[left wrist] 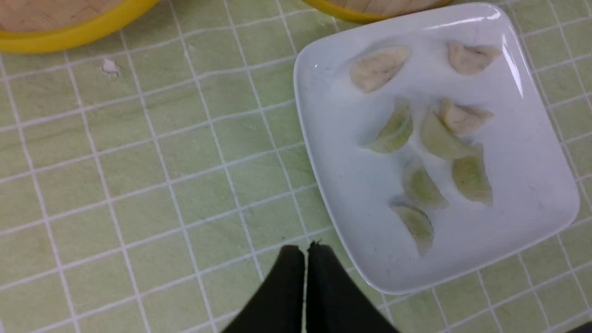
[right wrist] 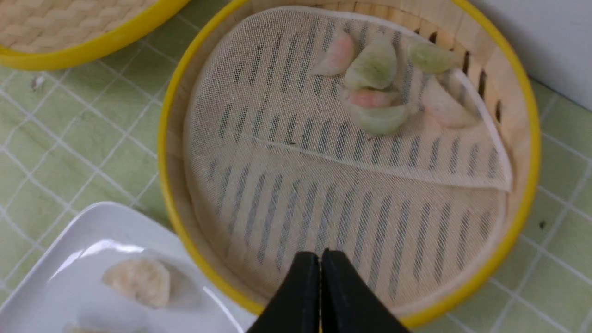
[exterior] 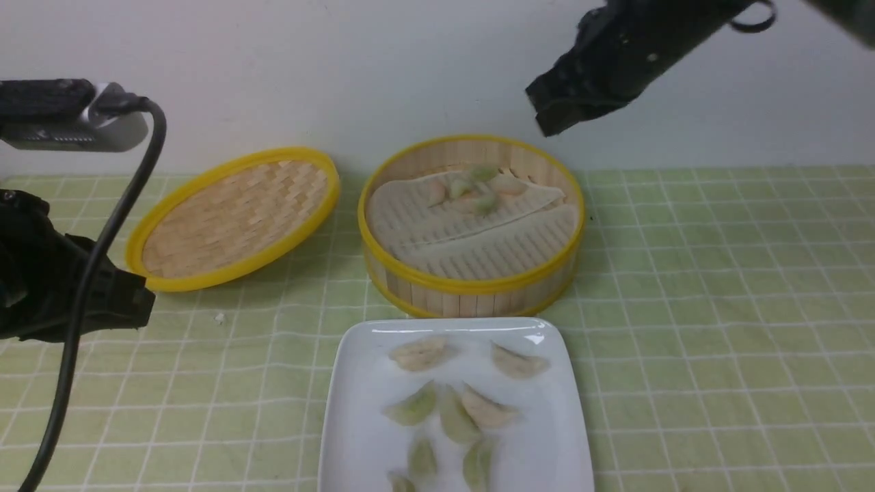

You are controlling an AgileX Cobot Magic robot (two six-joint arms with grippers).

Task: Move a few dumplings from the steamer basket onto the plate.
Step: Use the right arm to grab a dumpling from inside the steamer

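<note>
The steamer basket stands at the centre back with several dumplings clustered at its far side on the liner. In front of it the white plate carries several dumplings. My right gripper hangs shut and empty high above the basket's right rim. At the left my left gripper is shut, holding nothing, high over the cloth well left of the plate.
The woven bamboo lid leans tilted left of the basket. A green checked cloth covers the table. A small white crumb lies near the lid. A wall rises close behind the basket.
</note>
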